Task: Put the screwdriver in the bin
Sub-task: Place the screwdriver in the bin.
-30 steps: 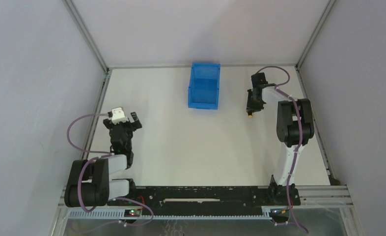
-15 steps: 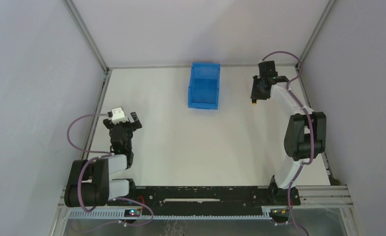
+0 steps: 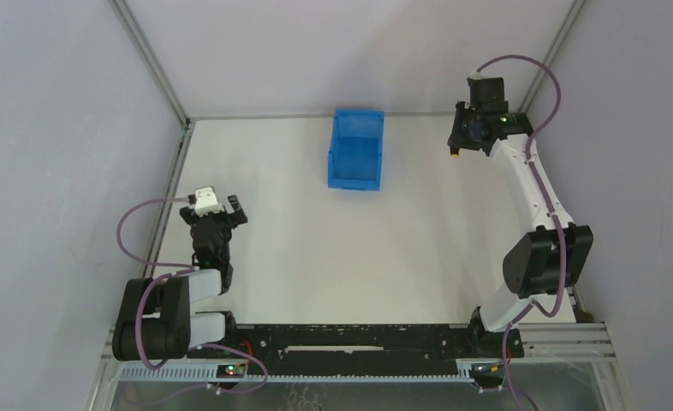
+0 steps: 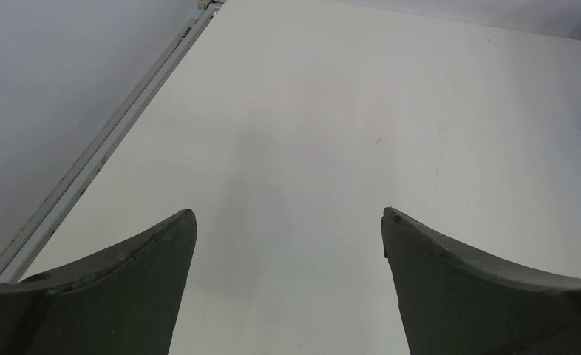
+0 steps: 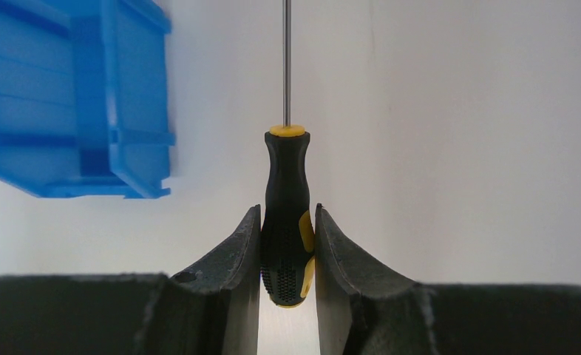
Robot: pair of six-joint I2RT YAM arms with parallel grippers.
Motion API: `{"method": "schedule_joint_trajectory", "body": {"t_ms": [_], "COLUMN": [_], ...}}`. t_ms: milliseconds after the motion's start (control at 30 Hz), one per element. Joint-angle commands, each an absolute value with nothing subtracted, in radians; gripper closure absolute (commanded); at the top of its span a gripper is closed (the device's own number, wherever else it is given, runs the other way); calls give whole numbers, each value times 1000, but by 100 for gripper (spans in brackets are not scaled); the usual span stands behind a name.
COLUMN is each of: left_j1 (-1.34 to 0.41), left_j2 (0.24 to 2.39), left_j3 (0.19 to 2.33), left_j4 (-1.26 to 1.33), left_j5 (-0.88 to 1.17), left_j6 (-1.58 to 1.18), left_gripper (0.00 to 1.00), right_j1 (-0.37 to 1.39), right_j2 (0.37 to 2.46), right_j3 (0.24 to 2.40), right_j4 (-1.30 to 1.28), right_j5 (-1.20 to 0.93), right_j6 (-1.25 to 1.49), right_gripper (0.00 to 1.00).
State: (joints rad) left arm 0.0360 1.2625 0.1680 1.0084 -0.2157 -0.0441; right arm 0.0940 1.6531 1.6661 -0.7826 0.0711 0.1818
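In the right wrist view, our right hand (image 5: 287, 216) is clenched on the screwdriver (image 5: 285, 174), its two fingers (image 5: 239, 251) pressing the lower part of the black handle from either side. The screwdriver's long axis runs straight up and down the middle of that frame. The handle's butt sits at the bottom between the fingers, and a yellow collar marks where the handle meets the metal. From there the thin shaft points upward, away from the wrist, and leaves the frame at the top edge, so we cannot see its tip. A yellow patch shows on the right side of the handle, against the right finger.

The blue bin (image 5: 136, 89) fills the upper left of the same view, left of the shaft and apart from it. The screwdriver is not in the bin.

From the top camera, the right hand sits in the upper right of the frame, near the far right corner of the white tabletop (image 3: 316, 257). It is to the right of the bin and well apart from it. Only a small yellow spot of the screwdriver shows there.

Our left hand (image 4: 287, 222) is released, its fingers spread wide over the tabletop at the left of the top view.
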Motion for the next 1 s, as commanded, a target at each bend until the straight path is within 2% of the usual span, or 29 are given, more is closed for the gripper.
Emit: {"method": "schedule_joint_trajectory", "body": {"t_ms": [0, 433, 967], "left_j1": [42, 41, 41], "left_j2": [1256, 1256, 1256], "left_j3": [197, 197, 198], "left_j4": [1042, 1042, 1042], "left_j5": [-228, -228, -227], "left_j6": [-25, -25, -25], "left_gripper": [0, 0, 0], "right_j1": [99, 160, 442], "right_j2": [1560, 1551, 1730], "right_j3": [1766, 1846, 1963], "right_j4": [-859, -918, -867], "right_j5": [82, 125, 205], "right_j6": [181, 241, 372], "right_gripper": [85, 85, 87]}}
